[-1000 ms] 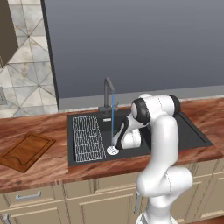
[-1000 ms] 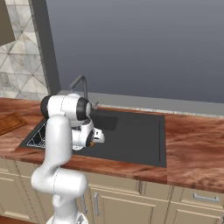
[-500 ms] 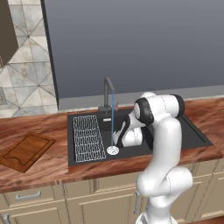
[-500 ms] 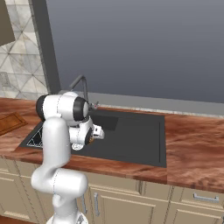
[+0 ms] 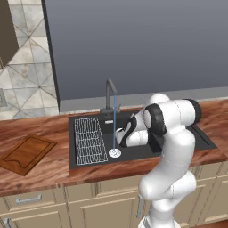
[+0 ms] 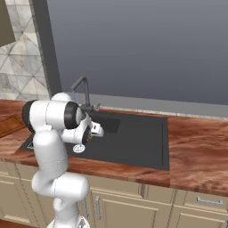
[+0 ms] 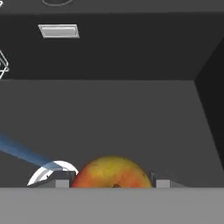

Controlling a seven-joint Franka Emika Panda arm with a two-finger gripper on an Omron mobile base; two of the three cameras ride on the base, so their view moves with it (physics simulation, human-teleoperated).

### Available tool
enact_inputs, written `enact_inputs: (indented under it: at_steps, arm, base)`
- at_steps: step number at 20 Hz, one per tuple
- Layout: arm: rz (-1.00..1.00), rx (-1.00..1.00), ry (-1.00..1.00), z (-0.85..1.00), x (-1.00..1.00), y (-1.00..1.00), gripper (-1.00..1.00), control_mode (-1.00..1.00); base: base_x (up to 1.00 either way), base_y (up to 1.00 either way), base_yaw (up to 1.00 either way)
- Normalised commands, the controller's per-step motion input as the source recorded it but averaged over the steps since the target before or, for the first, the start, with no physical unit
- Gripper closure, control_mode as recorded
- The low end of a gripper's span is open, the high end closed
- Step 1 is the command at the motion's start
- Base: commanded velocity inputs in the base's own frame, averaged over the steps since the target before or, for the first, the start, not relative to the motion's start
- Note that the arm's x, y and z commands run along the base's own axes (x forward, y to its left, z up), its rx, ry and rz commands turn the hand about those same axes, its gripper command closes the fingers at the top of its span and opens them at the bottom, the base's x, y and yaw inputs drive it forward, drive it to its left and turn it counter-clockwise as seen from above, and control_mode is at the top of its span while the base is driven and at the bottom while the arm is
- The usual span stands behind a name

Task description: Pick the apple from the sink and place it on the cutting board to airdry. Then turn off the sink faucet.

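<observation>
- The jaws (image 7: 113,183) are closed in on the apple (image 7: 112,173), one tip tight on each side of it, so it looks properly gripped, down low in the sink (image 5: 178,149) bowl.
- The step in hand, as I read it, is lifting the fruit out. I'd go straight up first so it clears the black basin wall, and only then swing over.
- Careful with the squeeze: the apple is round and probably wet, so a fast sideways jerk could roll it out of the tips.
- The white drain strainer (image 7: 49,171) sits just beside the jaws on one side, with the blue water stream (image 5: 114,124) landing on it, so the tap is running right next to the grip.
- The sink faucet (image 5: 109,95) rises just behind the jaws. Its neck is close enough to clip on the way up, so I'd watch the wrist there.
- The cutting board (image 5: 26,153) lies well off to the far side, past the white wire rack (image 5: 87,140), flat on the wooden surface (image 5: 49,129). That's a long carry over the rack.
- Room-wise: glossy reddish-brown surface around the black basin, a plain grey wall (image 5: 133,44) behind, patterned tiles (image 5: 26,67) to the side, and beige cabinets (image 5: 53,205) below.
</observation>
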Motion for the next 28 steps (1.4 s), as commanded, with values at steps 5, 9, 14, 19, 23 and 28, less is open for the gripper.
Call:
enact_inputs:
  at_steps: [5,9,14,19,23,28]
  arm:
    - [0.00,0.05,0.00,0.72,-0.30,-0.28,1.00,-1.00]
    - [0.00,0.05,0.00,0.72,-0.39,-0.40,1.00,-1.00]
    - [0.00,0.05,0.00,0.77,-0.34,-0.35,1.00,-1.00]
    - [0.00,0.04,0.03,0.87,-0.35,-0.20,1.00,-1.00]
    - [0.00,0.02,0.04,0.93,-0.39,-0.15,1.00,-1.00]
    - [0.00,0.01,0.01,0.65,-0.66,-0.04,1.00,-1.00]
  base:
    - [0.00,0.00,0.00]
    - [0.00,0.00,0.00]
    - [0.00,0.00,0.00]
    - [0.00,0.00,0.00]
    - [0.00,0.00,0.00]
    - [0.00,0.00,0.00]
